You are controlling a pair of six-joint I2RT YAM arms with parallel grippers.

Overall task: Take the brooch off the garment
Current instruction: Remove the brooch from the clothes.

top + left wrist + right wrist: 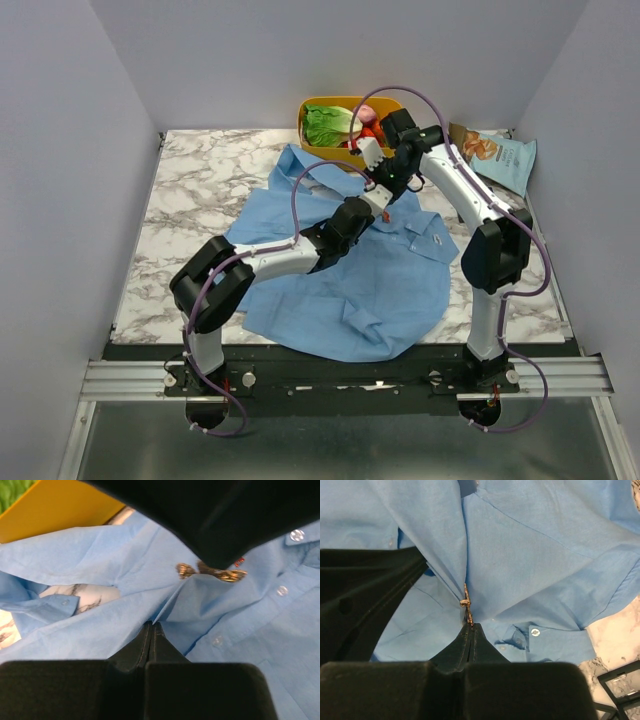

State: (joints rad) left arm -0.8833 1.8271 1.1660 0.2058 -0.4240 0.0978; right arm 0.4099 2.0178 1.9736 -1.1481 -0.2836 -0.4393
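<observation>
The garment [380,280] is a light-blue shirt spread over the marble table, also seen as garment [100,555] and garment [530,555]. The brooch [212,571], a small tan-gold ornament, is pinned near the button placket. In the right wrist view the brooch [466,603] shows edge-on. My right gripper [471,626] is shut on its lower end, with the cloth pulled up into a ridge behind it. My left gripper [152,625] is shut on a fold of the shirt just short of the brooch. In the top view the left gripper [366,212] and the right gripper [384,200] meet over the shirt's chest.
A yellow basket [318,103] with lettuce and other food stands at the back, just behind the shirt's collar. A snack bag [500,155] lies at the back right. Bare marble [190,190] shows to the left. Grey walls close in on three sides.
</observation>
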